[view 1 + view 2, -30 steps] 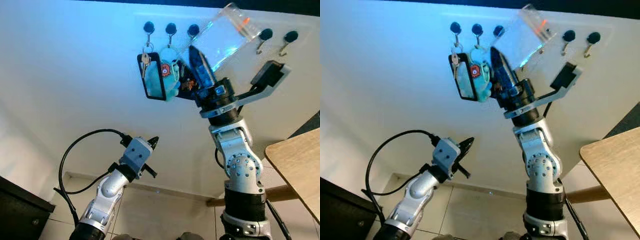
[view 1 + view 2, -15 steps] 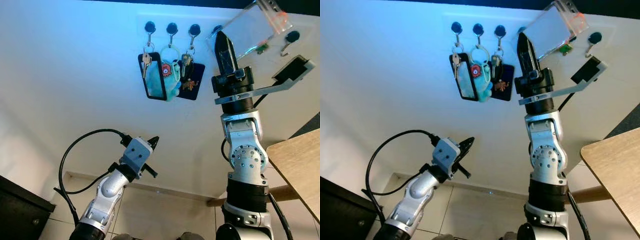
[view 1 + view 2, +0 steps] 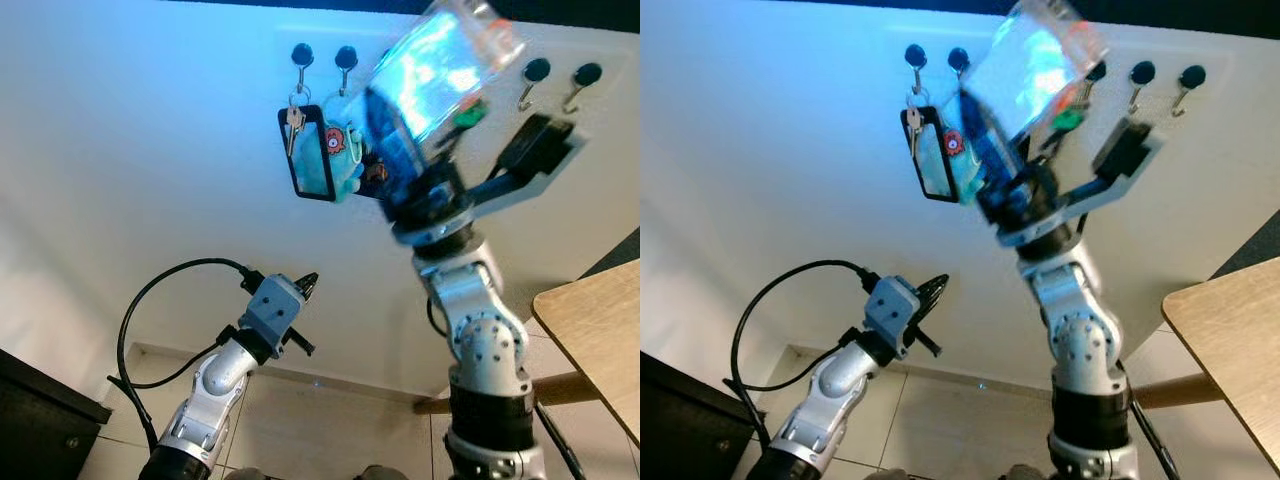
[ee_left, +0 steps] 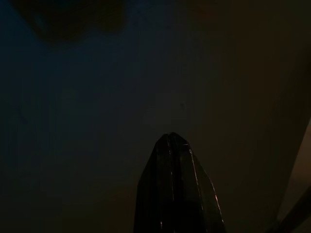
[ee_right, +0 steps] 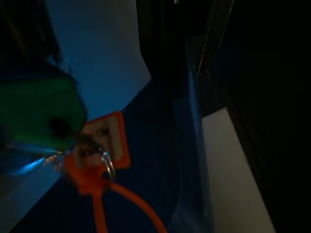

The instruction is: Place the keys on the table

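Head-camera views face a pale wall carrying a row of round black hooks (image 3: 300, 53) near its top edge. The silver right arm (image 3: 478, 340) is raised toward this row and appears motion-blurred; the right gripper (image 3: 385, 130) sits in front of the hanging items, its two long black fingers partly masked by a clear plastic sleeve (image 3: 440, 62) that glows blue-white, so whether those fingers are parted or closed on anything cannot be told. In the right wrist view, a green key fob (image 5: 36, 114), a small metal split ring (image 5: 108, 166) and an orange tag with an orange cord (image 5: 99, 145) lie close before the camera, against a dark blue surface. Other keys hang on the wall: a silver key (image 3: 291, 121) on its ring beside a black-framed rectangular card holder (image 3: 309, 155), with a pale teal soft charm (image 3: 343, 165) bearing a small orange figure just next to it. The left arm (image 3: 215, 385) is held low and well apart from the hooks, with a looping black cable (image 3: 135, 315) at its wrist; the left gripper (image 4: 171, 145) has its fingertips pressed together, holding nothing. A light wooden table (image 3: 600, 330) occupies the lower right, its corner near the right arm.
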`<state>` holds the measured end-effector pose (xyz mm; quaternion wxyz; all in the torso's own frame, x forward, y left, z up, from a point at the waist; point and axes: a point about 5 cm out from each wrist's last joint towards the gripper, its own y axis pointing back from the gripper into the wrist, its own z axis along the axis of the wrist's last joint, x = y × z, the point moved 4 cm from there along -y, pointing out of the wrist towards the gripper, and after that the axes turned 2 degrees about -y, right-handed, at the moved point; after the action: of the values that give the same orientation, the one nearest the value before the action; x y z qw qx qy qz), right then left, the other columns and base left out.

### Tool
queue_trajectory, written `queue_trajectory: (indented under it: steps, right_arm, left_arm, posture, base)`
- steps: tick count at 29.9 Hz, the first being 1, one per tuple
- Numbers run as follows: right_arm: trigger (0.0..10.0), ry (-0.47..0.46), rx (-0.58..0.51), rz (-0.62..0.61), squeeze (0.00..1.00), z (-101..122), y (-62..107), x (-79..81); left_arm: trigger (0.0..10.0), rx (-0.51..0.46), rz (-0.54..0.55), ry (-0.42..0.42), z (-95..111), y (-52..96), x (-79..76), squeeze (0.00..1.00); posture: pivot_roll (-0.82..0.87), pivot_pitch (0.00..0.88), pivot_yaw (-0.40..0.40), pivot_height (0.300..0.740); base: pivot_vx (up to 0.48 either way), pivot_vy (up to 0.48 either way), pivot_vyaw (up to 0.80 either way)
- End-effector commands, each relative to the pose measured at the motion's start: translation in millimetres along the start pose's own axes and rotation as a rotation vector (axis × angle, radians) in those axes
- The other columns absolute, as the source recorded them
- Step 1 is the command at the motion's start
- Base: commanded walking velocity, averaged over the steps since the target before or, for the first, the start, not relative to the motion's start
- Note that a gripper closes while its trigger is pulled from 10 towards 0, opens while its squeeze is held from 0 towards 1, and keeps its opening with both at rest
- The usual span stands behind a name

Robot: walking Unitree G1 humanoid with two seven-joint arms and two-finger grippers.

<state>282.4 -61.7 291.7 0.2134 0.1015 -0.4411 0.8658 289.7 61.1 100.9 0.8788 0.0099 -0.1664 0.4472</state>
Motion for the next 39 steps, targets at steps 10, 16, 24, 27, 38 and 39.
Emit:
queue_trajectory:
  steps: [10, 16, 24, 27, 38, 39]
  right_arm:
    - [10.0, 0.238, 0.151, -0.246, 0.00, -24, 44.6, -32.5]
    - [10.0, 0.278, 0.215, -0.301, 0.00, -36, 68.9, -32.2]
    - [10.0, 0.296, 0.354, -0.363, 0.00, -64, 109.1, -35.4]
    - [10.0, 0.284, 0.401, -0.506, 0.00, -73, 138.5, -54.8]
    - [10.0, 0.218, 0.650, -1.141, 0.00, -107, 281.8, -130.8]
    - [10.0, 0.223, 0.678, -1.162, 0.00, -109, 288.6, -131.8]
  left_arm:
    - [10.0, 0.077, 0.074, -0.007, -20, 12.0, 8.0, 0.00]
    - [10.0, 0.166, 0.090, -0.015, -42, 25.1, 11.2, 0.00]
    - [10.0, 0.309, 0.094, -0.017, -75, 42.8, 13.5, 0.00]
    - [10.0, 0.409, 0.110, -0.010, -95, 50.5, 15.2, 0.00]
    - [10.0, 0.902, 0.278, 0.177, -174, 114.7, 21.8, 0.00]
    - [10.0, 0.918, 0.295, 0.190, -176, 118.1, 22.3, 0.00]
  posture:
    - [0.03, 0.073, 0.017, 0.740]
    - [0.03, 0.072, 0.026, 0.740]
    - [0.02, 0.070, 0.030, 0.740]
    - [0.03, 0.068, 0.026, 0.740]
    - [0.03, 0.054, 0.025, 0.740]
    - [0.03, 0.054, 0.025, 0.740]
  base:
    - [0.000, 0.000, 0.00]
    - [0.000, 0.000, 0.00]
    - [0.000, 0.000, 0.00]
    - [0.000, 0.000, 0.00]
    - [0.000, 0.000, 0.00]
    - [0.000, 0.000, 0.00]
